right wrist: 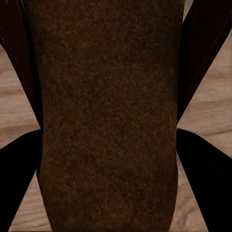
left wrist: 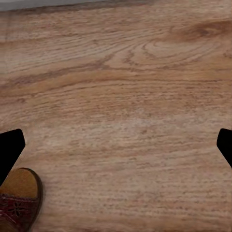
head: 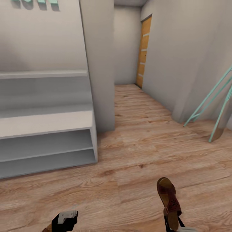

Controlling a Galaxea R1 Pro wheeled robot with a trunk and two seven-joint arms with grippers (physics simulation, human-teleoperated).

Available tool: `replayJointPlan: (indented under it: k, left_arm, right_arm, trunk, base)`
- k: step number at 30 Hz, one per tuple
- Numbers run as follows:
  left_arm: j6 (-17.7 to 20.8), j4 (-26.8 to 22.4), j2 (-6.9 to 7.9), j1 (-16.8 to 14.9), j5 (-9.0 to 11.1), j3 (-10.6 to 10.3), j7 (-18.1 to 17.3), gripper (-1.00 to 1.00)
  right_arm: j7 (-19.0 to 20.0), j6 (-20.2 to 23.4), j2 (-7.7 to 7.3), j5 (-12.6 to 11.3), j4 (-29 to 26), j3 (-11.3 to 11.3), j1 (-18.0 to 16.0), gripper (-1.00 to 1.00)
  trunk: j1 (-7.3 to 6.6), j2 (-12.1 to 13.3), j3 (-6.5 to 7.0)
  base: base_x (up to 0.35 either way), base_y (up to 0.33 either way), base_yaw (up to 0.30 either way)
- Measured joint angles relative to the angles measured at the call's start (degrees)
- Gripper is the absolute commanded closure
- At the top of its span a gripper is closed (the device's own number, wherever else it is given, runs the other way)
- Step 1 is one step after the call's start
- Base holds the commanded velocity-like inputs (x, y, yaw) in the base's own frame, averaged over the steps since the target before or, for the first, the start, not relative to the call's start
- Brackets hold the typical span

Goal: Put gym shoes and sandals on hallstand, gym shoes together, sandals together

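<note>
One sandal [head: 168, 201] clamped in right end effector [head: 172, 222], long axis pointing away down corridor; left end effector [left wrist: 116, 145] spread wide, second sandal [left wrist: 17, 203] beside it.

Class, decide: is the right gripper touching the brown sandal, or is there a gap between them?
Touching. In the right wrist view both dark fingers press against the sides of the sandal, with no floor visible between them at the fingertips; the head view shows it held up off the floor.

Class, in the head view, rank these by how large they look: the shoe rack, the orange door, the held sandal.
1. Shoe rack, largest.
2 and 3. Orange door and sandal look alike; the door is far off, the sandal near, so unranked.
</note>
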Motion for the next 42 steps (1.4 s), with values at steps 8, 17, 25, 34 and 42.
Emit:
replayJointPlan:
  k: [8,17,25,34,42]
  left_arm:
    - [0.07,-0.01,0.00,0.00,0.00,0.01,-0.01,-1.00]
    - [0.08,0.01,0.00,0.00,0.00,-0.01,0.05,-1.00]
    - [0.08,0.03,0.00,0.00,0.00,-0.01,0.06,-1.00]
    - [0.04,0.08,0.00,0.00,0.00,-0.01,0.04,-1.00]
    - [0.05,0.06,0.00,0.00,0.00,0.01,0.04,-1.00]
  right_arm:
    - [0.00,0.01,-0.01,0.01,0.00,0.02,0.00,1.00]
    - [0.00,-0.01,0.01,0.01,0.00,0.01,0.00,1.00]
    - [0.00,-0.01,-0.06,0.00,0.00,0.00,0.00,1.00]
    - [0.00,-0.01,-0.01,0.01,0.00,-0.01,0.00,1.00]
    - [0.00,0.01,0.01,0.05,0.00,0.02,0.00,1.00]
  trunk:
    - [0.01,0.00,0.45]
    - [-0.01,0.00,0.97]
    - [-0.01,0.00,1.42]
    - [-0.01,0.00,1.94]
    - [-0.01,0.00,2.39]
  base:
    - [-0.201,0.204,0.217]
    - [-0.085,0.110,0.217]
    - [-0.002,0.002,0.217]
    - [0.000,0.001,0.217]
    - [0.000,0.117,0.217]
